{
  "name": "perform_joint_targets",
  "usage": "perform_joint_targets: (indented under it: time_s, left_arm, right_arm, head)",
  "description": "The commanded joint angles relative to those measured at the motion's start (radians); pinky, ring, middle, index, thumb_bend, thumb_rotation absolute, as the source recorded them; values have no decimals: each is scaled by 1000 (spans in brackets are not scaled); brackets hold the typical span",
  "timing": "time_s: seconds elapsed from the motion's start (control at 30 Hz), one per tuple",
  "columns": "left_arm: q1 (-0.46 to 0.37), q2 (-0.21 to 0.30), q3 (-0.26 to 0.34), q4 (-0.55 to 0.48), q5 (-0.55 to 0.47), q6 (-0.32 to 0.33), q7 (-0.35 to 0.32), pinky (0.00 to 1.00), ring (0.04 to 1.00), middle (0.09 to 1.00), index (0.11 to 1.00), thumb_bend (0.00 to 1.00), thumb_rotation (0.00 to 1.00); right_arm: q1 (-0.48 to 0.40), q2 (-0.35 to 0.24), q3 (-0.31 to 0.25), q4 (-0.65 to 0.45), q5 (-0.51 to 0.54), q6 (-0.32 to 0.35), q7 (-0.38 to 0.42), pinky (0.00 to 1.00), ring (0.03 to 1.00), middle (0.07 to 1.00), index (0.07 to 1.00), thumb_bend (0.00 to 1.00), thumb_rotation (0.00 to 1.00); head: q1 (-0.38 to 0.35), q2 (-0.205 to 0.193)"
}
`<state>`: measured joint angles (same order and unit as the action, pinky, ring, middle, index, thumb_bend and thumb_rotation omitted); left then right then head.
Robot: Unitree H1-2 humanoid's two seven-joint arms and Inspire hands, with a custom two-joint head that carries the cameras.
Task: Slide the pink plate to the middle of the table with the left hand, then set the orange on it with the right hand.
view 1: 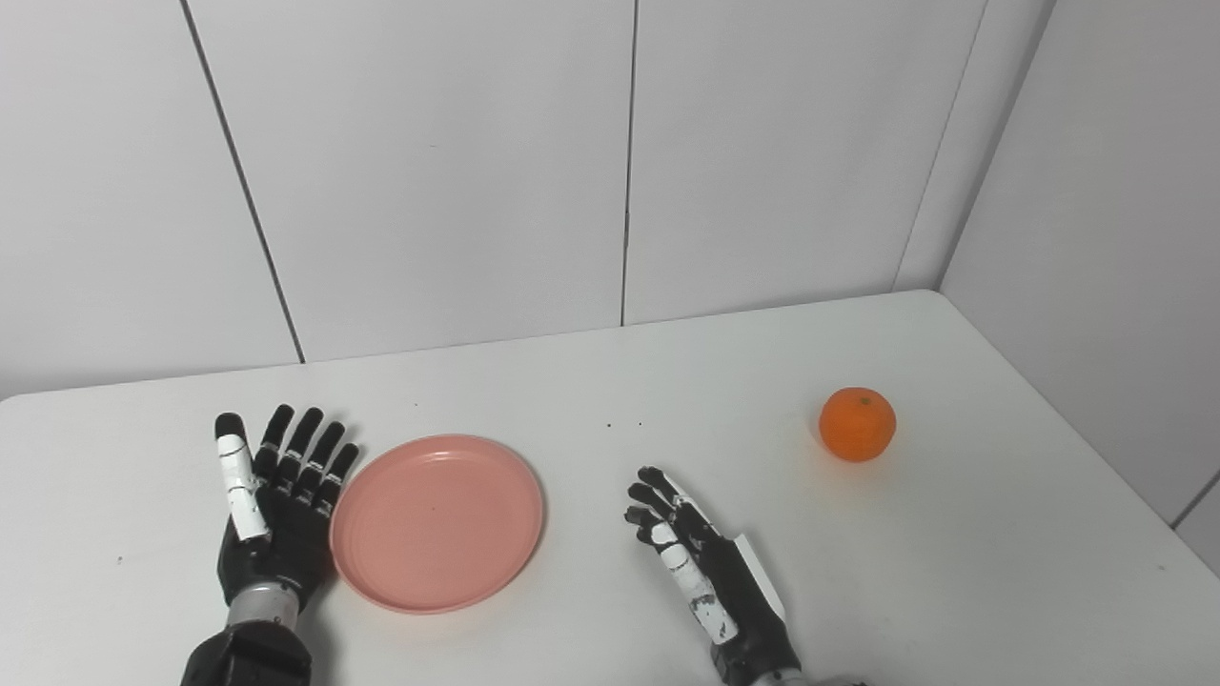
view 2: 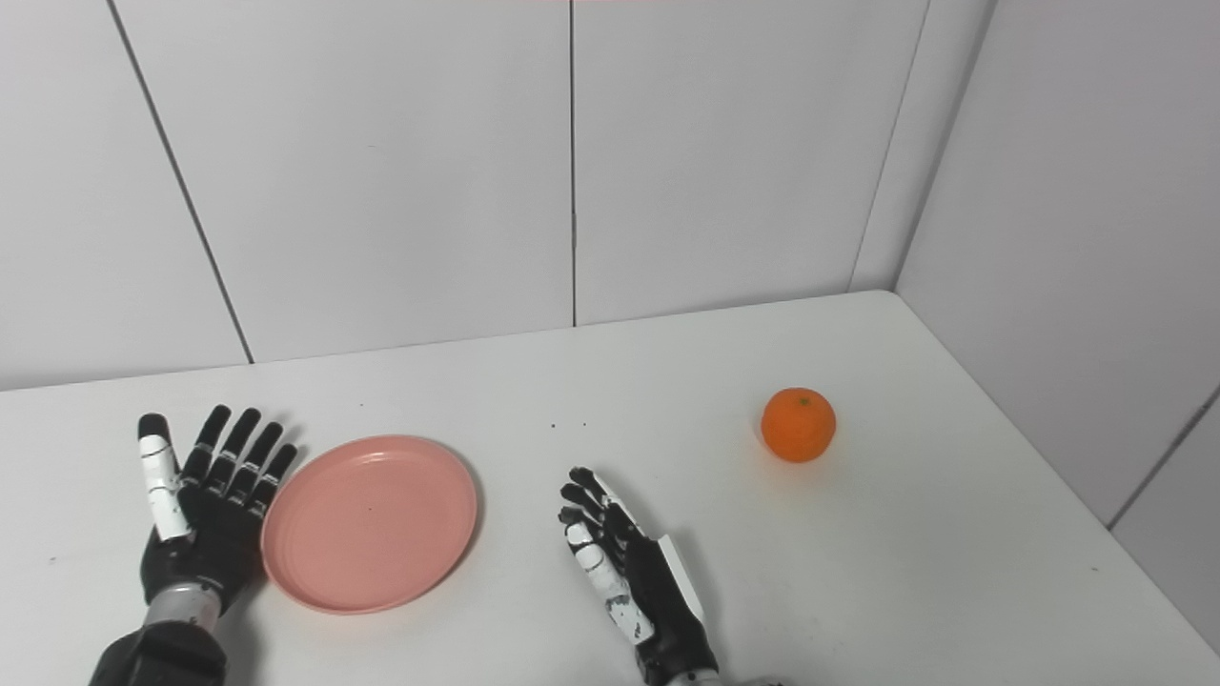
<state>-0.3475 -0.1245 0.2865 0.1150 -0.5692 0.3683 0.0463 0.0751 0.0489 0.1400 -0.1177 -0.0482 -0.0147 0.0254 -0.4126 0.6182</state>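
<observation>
Step in hand: the plate slide, judged just begun or in progress. The pink plate (view 1: 437, 522) lies on the table (view 1: 610, 381) toward the near left corner, left of the middle. The left hand (view 1: 276, 510) rests flat, fingers spread, holding nothing, with its side against the plate's left rim. The next move calls for a steady push rightward. The right hand (view 1: 701, 562) waits near the front edge, fingers extended, empty. The orange (view 1: 857, 424) sits toward the right edge, well apart from both hands. No readable writing, brand or label appears.
</observation>
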Motion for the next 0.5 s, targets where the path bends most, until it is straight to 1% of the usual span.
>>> perform_joint_targets:
  time_s: [0.0, 0.13, 0.17, 0.3, 0.47]
  left_arm:
    - [27, -18, -11, 20, 5, 61, 30, 885, 870, 883, 895, 686, 787]
    - [28, -26, -20, 14, 7, 65, 33, 876, 865, 877, 913, 683, 787]
    - [28, -28, -21, 13, 7, 67, 34, 883, 867, 878, 911, 678, 789]
    - [29, -38, -26, 5, 7, 81, 44, 876, 862, 870, 892, 671, 789]
    - [32, -44, -36, 5, 8, 82, 43, 880, 864, 873, 888, 668, 790]
  right_arm:
    - [12, 20, 21, 31, 10, 34, 16, 878, 853, 883, 899, 837, 885]
    - [11, 18, 22, 30, 5, 31, 15, 856, 847, 880, 900, 821, 890]
    - [12, 18, 22, 29, 5, 31, 15, 857, 849, 879, 901, 808, 889]
    - [11, 17, 24, 29, 0, 32, 14, 864, 850, 878, 899, 810, 893]
    - [12, 18, 25, 27, -4, 35, 12, 862, 850, 879, 901, 804, 888]
  head:
    - [1, -1]
    - [-4, -1]
    - [-4, -1]
    - [-13, 1]
    - [-9, -2]
